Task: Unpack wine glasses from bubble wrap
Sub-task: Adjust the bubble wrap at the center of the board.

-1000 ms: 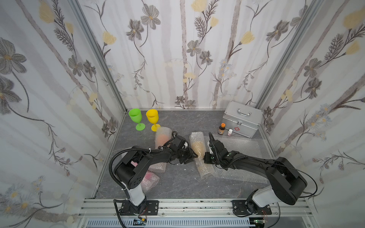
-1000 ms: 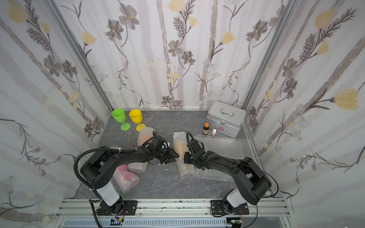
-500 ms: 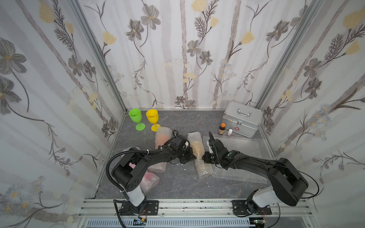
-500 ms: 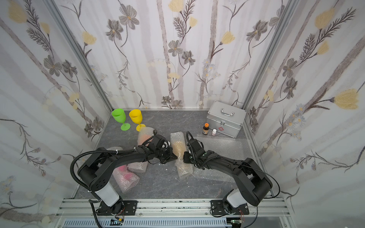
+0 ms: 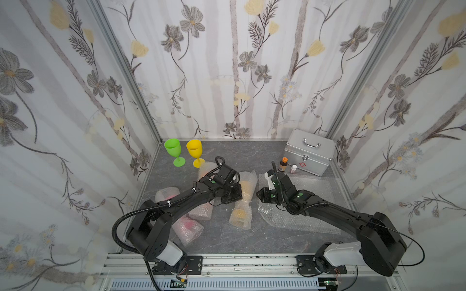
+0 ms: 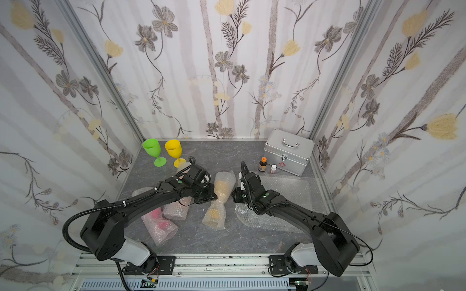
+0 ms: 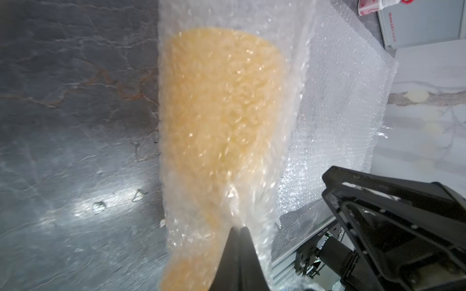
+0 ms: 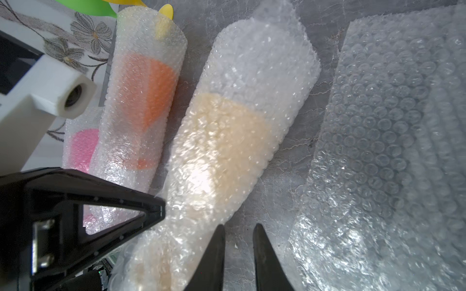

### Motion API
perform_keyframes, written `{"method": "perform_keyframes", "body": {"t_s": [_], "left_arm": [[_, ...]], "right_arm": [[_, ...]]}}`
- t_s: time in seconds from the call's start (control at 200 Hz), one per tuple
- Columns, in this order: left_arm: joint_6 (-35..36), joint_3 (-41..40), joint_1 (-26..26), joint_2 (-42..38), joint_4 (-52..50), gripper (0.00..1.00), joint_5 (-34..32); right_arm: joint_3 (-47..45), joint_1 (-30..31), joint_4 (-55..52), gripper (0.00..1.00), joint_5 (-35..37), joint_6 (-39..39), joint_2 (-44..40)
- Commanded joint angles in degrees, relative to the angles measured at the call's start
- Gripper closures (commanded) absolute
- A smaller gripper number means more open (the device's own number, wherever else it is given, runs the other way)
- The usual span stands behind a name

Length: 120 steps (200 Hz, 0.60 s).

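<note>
Left wrist view: left claw [image 7: 238,228] is pressed shut on the wrap [image 7: 227,15] round the amber goblet [image 7: 222,100] at mid-desk [image 7: 75,100], right claw [image 8: 238,230] slightly spread and empty beside it, so a pull may drag the unrestrained goblet or slip off the wrap.

Your grey worktop [image 5: 252,156] carries a green goblet [image 5: 173,151] and a yellow goblet [image 5: 194,151], both upright in the far left corner. A silver case [image 5: 309,155] sits far right, with a brown bottle [image 5: 283,164] and a white bottle [image 5: 293,168] just before it. Flat bubble sheets [image 5: 315,186] lie on the right. An amber roll [image 5: 243,201], an orange roll [image 8: 143,100] and a pink roll [image 5: 187,225] lie centre-left.
</note>
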Motion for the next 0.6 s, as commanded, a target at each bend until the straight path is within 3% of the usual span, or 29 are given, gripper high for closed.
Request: {"method": "perform_keyframes", "body": {"t_s": [0.0, 0.275, 0.46, 0.595], "left_arm": [[4.2, 0.68, 0.05, -0.95, -7.37, 1.0, -4.19], [0.51, -0.68, -2.24, 3.33, 0.73, 1.0, 1.26], [2.14, 1.01, -3.54, 5.61, 1.98, 0.78, 6.75], [3.56, 1.3, -2.65, 4.08, 0.16, 0.69, 7.09]], "right_arm": [[0.78, 0.07, 0.09, 0.77, 0.46, -0.59, -0.63], [0.96, 0.4, -0.79, 0.77, 0.19, -0.55, -1.49], [0.56, 1.48, -0.96, 0.74, -0.16, -0.44, -1.35], [0.87, 2.75, -0.45, 0.73, -0.25, -0.03, -0.33]]}}
